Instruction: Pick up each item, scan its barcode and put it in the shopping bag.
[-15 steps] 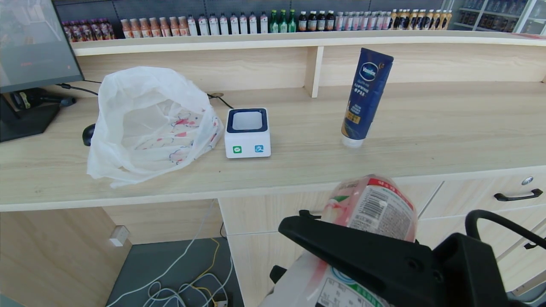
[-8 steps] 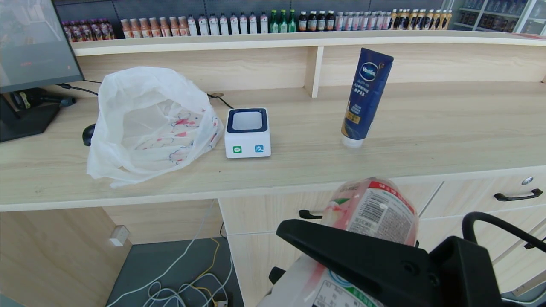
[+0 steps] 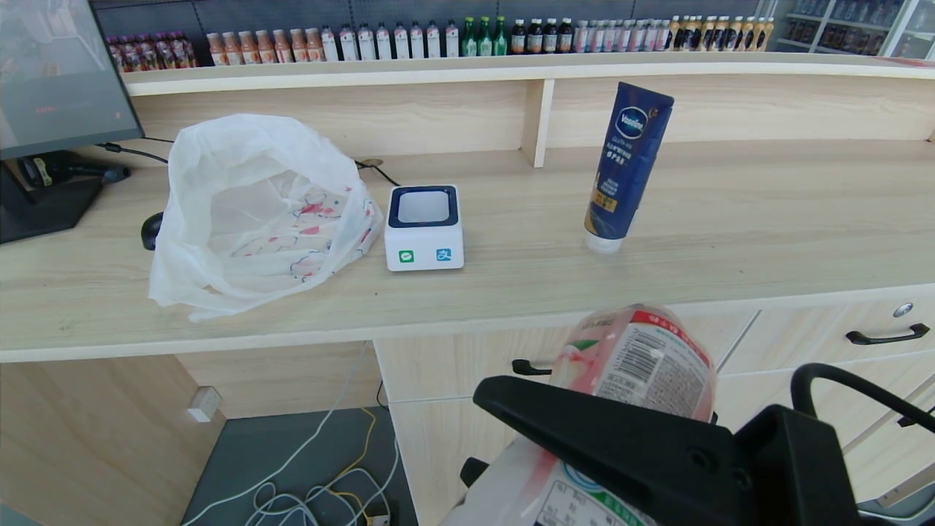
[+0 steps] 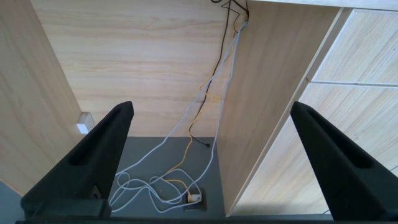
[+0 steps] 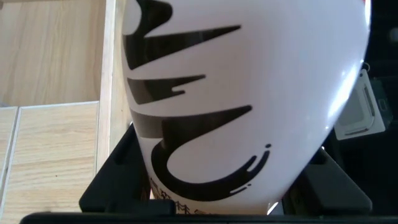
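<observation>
1. Left gripper (image 4: 211, 106): fingers released and spread wide, nothing between them. Seen from the left wrist, it faces the wooden cabinet side and the loose cables (image 4: 180, 180) on the floor.
2. Monitor (image 3: 58, 73): dark screen at 9 o'clock of the counter (image 3: 511, 292), at its far left end.
3. Shopping bag (image 3: 256, 212): white thin plastic, mouth open, slumped on the counter at 10 o'clock in the head view. A dark mouse (image 3: 151, 230) lies just beside it at its 9 o'clock.
4. Scanner (image 3: 424, 226): white box with a dark-framed window on top, just beside the bag at its 3 o'clock.
5. Blue tube (image 3: 627, 164): stands on its white cap, leaning slightly, well apart from the scanner at its 2 o'clock.
6. Bottle (image 3: 643, 358): pink-labelled drink, barcode side up, held off the counter's front edge at 5 o'clock of the scanner.
7. Right gripper (image 3: 478, 427): black fingers clamped around the bottle's body.
8. Shelf bottles (image 3: 467, 36): a row along the back at 12 o'clock.
</observation>
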Motion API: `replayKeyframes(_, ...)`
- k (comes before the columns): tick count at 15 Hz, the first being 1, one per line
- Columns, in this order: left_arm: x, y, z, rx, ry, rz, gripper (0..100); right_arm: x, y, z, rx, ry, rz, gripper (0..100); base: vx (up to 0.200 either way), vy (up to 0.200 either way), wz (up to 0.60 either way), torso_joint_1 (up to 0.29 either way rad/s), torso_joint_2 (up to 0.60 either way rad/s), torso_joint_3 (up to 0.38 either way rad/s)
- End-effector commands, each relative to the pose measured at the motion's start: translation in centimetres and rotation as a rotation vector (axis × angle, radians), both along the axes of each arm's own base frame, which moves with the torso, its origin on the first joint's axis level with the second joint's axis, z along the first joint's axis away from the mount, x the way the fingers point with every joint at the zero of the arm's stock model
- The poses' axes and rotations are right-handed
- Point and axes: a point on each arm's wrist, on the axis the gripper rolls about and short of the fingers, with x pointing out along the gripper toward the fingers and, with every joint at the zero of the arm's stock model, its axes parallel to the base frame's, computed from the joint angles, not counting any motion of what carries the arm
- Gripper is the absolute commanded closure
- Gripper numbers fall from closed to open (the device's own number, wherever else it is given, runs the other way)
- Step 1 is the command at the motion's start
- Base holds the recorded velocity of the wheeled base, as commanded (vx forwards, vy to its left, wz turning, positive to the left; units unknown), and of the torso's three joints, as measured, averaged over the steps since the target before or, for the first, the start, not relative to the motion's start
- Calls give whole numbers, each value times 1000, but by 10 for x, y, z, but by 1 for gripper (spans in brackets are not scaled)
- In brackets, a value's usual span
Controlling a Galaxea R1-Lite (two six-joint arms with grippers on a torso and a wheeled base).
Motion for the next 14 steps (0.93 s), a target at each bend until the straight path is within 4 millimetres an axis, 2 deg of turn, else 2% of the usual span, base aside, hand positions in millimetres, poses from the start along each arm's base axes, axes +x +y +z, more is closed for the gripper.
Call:
replayKeyframes(1,0,0,0,-1,0,1,0,0,0,0,1,3,0,100,0,0,0,0,0,0)
replayKeyframes(6,0,0,0,-1,0,1,0,0,-1,-1,19,36,7,100,0,0,0,0,0,0)
replayKeyframes(14,0,0,0,-1,0,1,0,-2,-10,-12,142,366,62,100,0,0,0,0,0,0)
